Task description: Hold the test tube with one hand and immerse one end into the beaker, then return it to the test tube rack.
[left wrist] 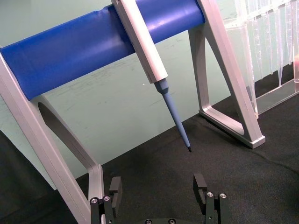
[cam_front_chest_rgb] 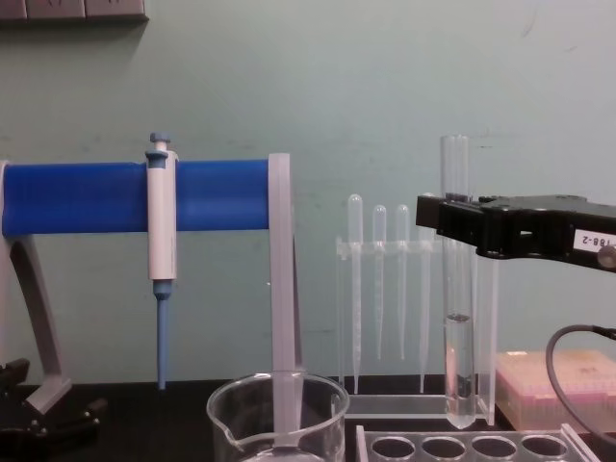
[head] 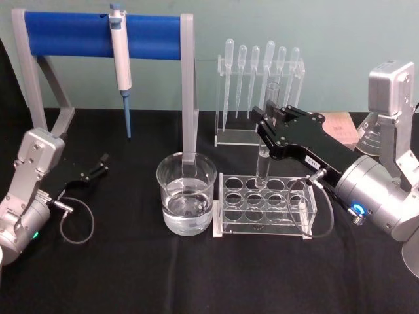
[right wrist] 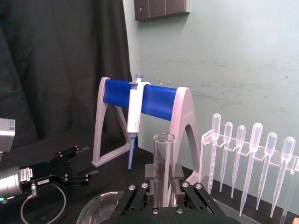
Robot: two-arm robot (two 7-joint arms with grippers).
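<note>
Between the pads of the right tool [cam_front_chest_rgb: 450,218], which are clamped on its upper part, the test tube [cam_front_chest_rgb: 457,356] hangs upright. Its rounded bottom is just above the test tube rack [head: 262,227], directly under the tool. The beaker [head: 171,180] (part-filled with clear liquid) stands below the tool and to its left, just beside the rack. A sideways move at this height would likely knock the glass against the beaker's wall. A tilted descent could miss a hole and jam on the rack's top. The left tool [left wrist: 159,186] rests parked, jaws apart, well off to that side.
</note>
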